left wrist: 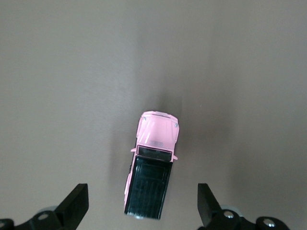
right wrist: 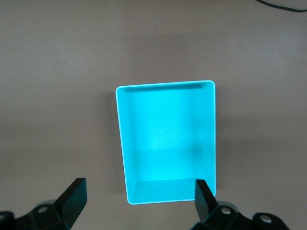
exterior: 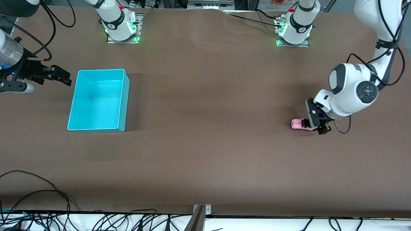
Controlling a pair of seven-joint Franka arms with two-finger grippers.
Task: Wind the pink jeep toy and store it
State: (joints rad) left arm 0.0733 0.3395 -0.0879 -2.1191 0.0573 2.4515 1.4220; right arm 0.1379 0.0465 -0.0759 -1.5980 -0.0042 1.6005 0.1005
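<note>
Turquoise bin (exterior: 98, 100) far from pink jeep toy (exterior: 301, 124).

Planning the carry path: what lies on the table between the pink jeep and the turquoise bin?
Nothing: the front view shows only bare brown table between the pink jeep toy and turquoise bin.

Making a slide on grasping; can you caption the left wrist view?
Open left gripper poised over the pink jeep toy, fingers on either side, not yet touching.
</note>
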